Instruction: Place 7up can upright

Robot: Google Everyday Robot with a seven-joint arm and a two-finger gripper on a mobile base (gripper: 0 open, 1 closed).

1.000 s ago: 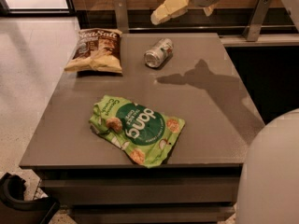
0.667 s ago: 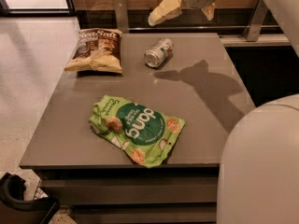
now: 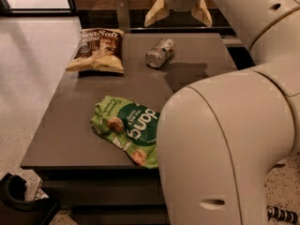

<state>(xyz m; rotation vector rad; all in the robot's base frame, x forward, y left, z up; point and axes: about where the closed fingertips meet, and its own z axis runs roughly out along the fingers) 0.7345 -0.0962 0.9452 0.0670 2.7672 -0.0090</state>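
Progress: nothing done yet | 7up can (image 3: pixel 160 53) lies on its side, far end of desk (image 3: pixel 65 125) | my hand (image 3: pixel 178 20) spread open, empty, hovering just behind it | left: grasp, stand upright, release

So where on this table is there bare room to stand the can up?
Bare table lies right of the 7up can, near the open tool hovering over the back edge, and in the band between the brown chip bag and green snack bag. That bag crowds the front; the arm hides the front right.
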